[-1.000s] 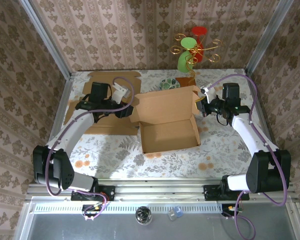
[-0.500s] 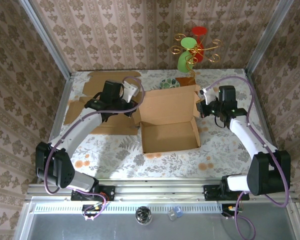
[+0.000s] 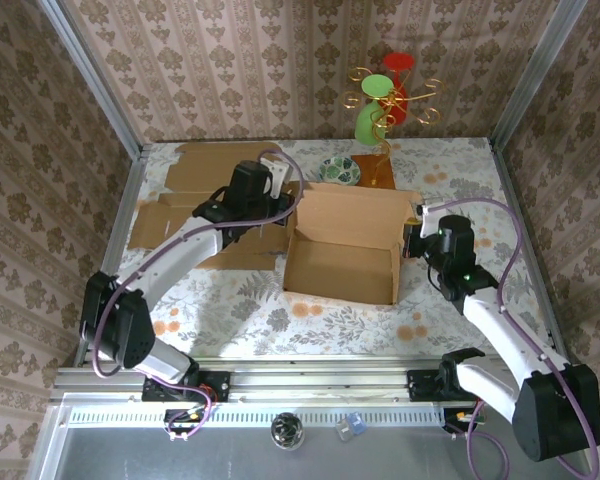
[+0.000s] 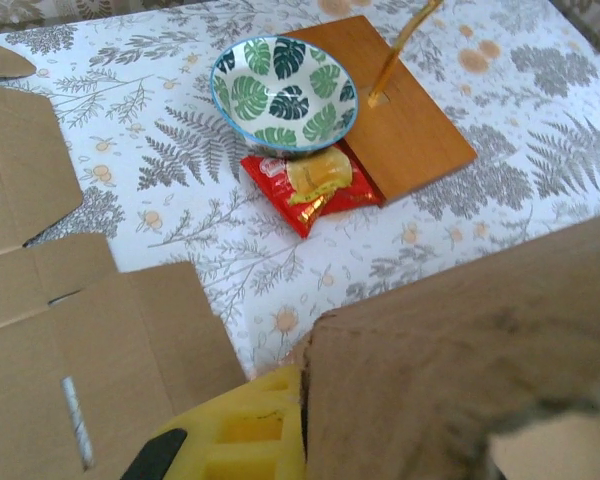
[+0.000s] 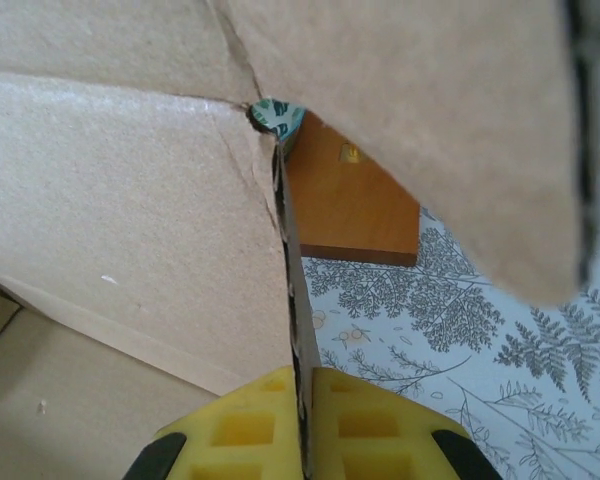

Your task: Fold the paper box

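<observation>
1. Cardboard paper box sits mid counter between the two arms, top open, back panel standing up, plain brown inside.
2. Counter cover is white cloth with grey fern and orange flower print, and lies flat.
3. Left hand is at the box's back-left corner, closed on the flap there. In the left wrist view one yellow pad presses against the flap edge; the other pad is hidden behind cardboard.
4. Right hand is on the box's right wall, clamped on it. In the right wrist view both yellow pads pinch the thin wall edge between them.
5. Flat cardboard sheets lie on the left side of the counter, partly under the left arm, with slots and tabs visible.
6. Leaf-print bowl is at the back of the counter, touching the wooden board on its right.
7. Red snack packet lies against the bowl's near rim and the board's edge.
8. Gold wire stand rises from the board and carries green and red pieces up top.
9. Room is a small booth: beige damask wallpaper on back and both sides, and aluminium posts at the back corners.
10. Aluminium rail runs along the near edge, with both arm bases bolted to it.
</observation>
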